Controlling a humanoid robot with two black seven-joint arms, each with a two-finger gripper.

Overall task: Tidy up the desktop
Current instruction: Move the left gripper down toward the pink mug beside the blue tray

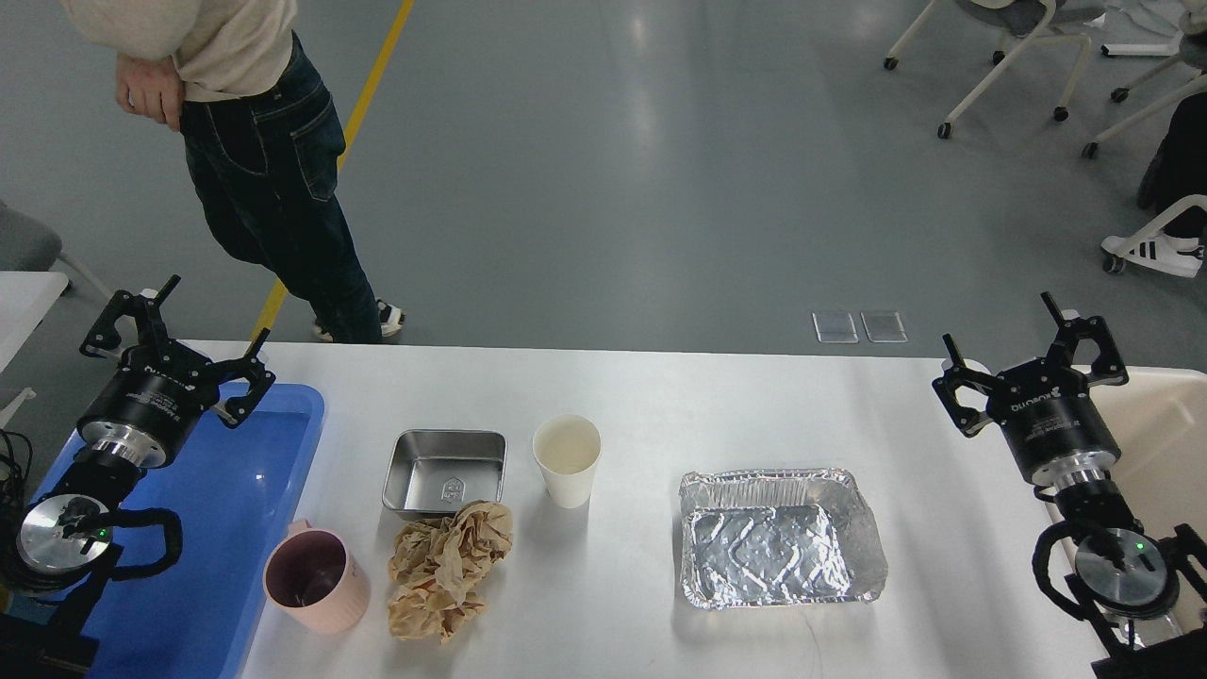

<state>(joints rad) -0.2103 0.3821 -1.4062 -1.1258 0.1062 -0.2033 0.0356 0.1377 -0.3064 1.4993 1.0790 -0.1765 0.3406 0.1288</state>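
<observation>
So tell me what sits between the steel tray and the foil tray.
In the head view, a white paper cup stands upright between the steel tray and the foil tray, on the desktop.

The large, smooth white rectangular surface (641, 396) lies flat and level, spanning nearly the whole width of the scene, and its straight far edge stands against the grey floor. Its rounded far corners show at the far left and the far right, while its near edge runs out of view. The finish is matte, clean and bright, with soft shadows.
</observation>
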